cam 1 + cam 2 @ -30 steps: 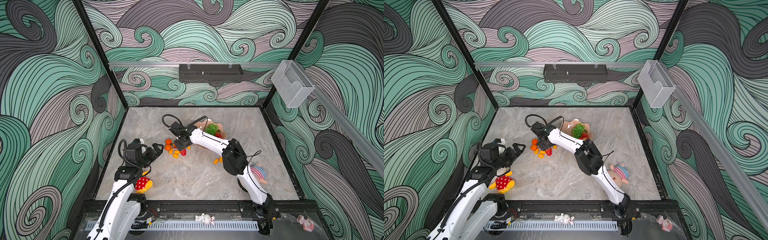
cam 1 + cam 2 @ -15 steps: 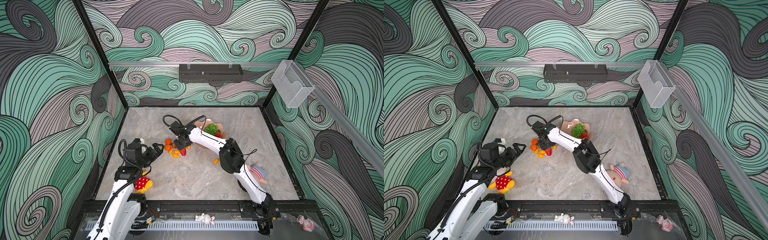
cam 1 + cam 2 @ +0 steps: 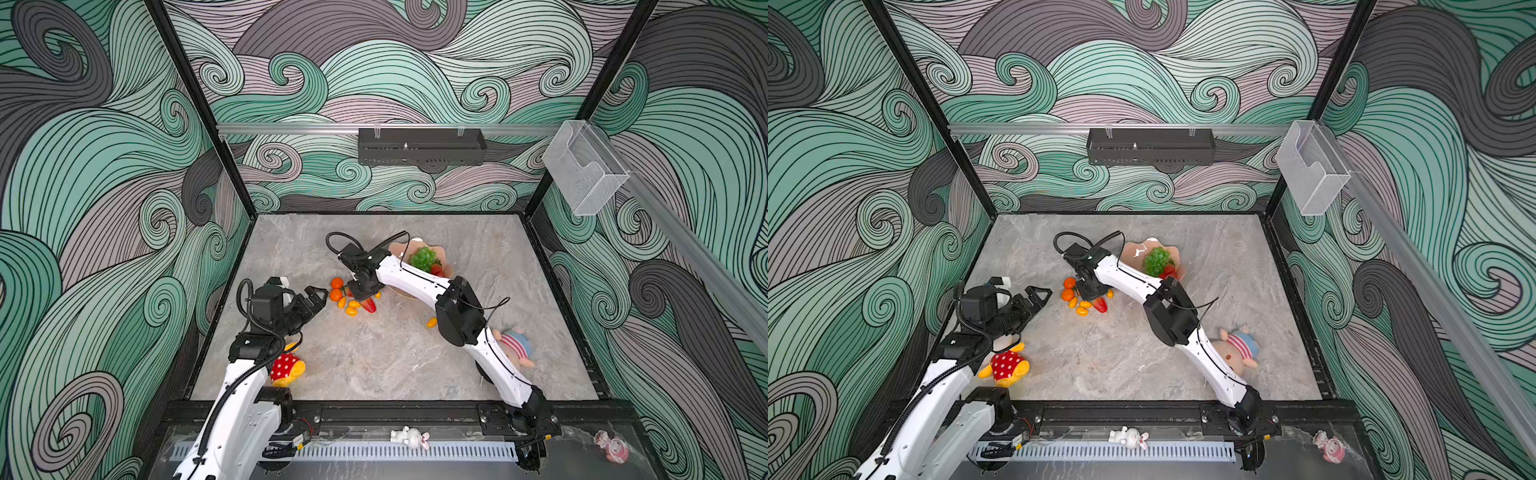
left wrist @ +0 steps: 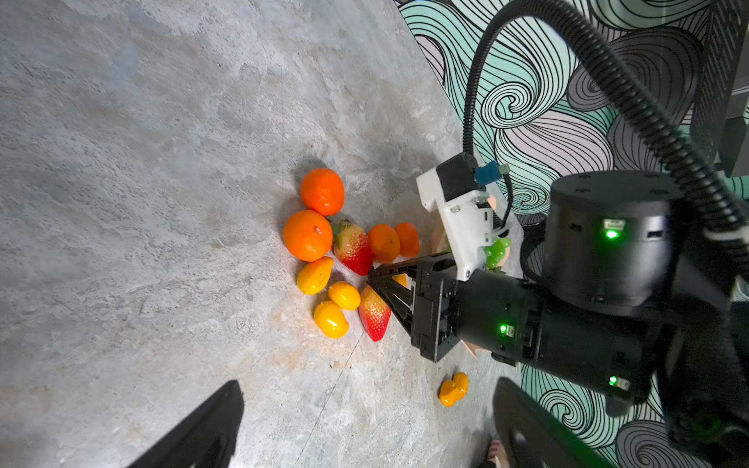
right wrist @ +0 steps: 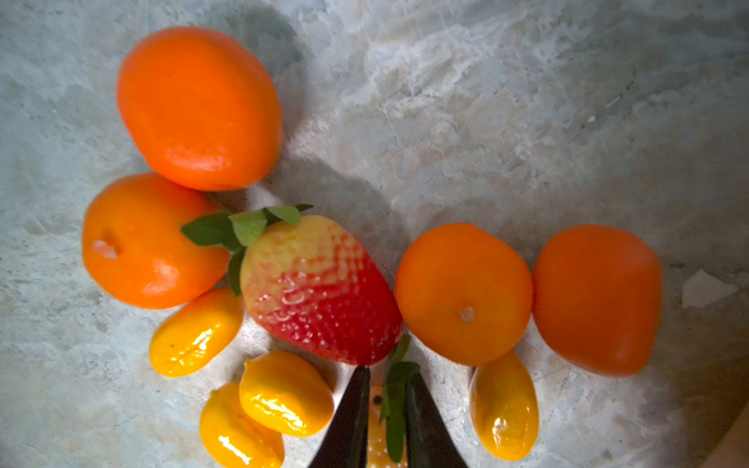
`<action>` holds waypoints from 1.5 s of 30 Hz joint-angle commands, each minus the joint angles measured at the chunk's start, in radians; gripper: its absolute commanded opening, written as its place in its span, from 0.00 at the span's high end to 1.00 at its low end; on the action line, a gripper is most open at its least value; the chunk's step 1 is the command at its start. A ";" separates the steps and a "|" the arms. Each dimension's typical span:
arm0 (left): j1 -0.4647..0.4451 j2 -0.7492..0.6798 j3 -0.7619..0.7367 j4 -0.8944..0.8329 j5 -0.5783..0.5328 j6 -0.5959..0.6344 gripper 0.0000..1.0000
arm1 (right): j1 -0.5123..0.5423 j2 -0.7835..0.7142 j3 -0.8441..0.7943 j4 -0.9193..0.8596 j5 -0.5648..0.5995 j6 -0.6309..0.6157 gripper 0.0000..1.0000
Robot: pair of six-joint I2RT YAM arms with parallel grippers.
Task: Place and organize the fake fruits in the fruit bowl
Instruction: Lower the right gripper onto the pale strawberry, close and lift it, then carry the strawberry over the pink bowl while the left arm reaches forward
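A pile of fake fruits (image 3: 349, 299) lies on the table left of the pink fruit bowl (image 3: 399, 249), which shows in both top views (image 3: 1133, 249). A green grape bunch (image 3: 424, 258) and a strawberry (image 3: 436, 270) lie in the bowl. My right gripper (image 5: 387, 389) points down into the pile, shut on the leafy top of a strawberry (image 5: 379, 441). Another strawberry (image 5: 320, 291), tangerines (image 5: 198, 109) and kumquats (image 5: 283, 393) lie around it. Two kumquats lie apart by the right arm. My left gripper (image 3: 314, 296) hovers open just left of the pile, holding nothing.
A red polka-dot yellow plush (image 3: 286, 368) lies by the left arm's base. A striped plush doll (image 3: 513, 345) lies behind the right arm. A white wire-mesh basket (image 3: 582, 166) hangs on the right wall and a black tray (image 3: 419, 145) on the back wall.
The right gripper's jaws have closed on the strawberry's top, and the right arm's elbow has shifted slightly left. The left arm has not moved.
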 commanded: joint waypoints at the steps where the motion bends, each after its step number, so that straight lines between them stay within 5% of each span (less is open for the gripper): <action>1: 0.008 -0.011 0.014 0.006 0.010 0.015 0.01 | -0.006 0.002 0.020 -0.023 -0.010 0.000 0.87; 11: 0.006 -0.019 0.020 0.021 0.060 0.046 0.01 | -0.005 -0.116 -0.054 -0.021 -0.016 -0.006 0.96; 24: -0.037 0.072 0.053 0.021 0.155 0.101 0.01 | -0.007 -0.409 -0.399 0.103 -0.008 0.007 1.00; 45: -0.409 0.362 0.256 0.103 -0.024 0.164 0.01 | -0.210 -0.797 -0.725 0.146 0.070 -0.010 1.00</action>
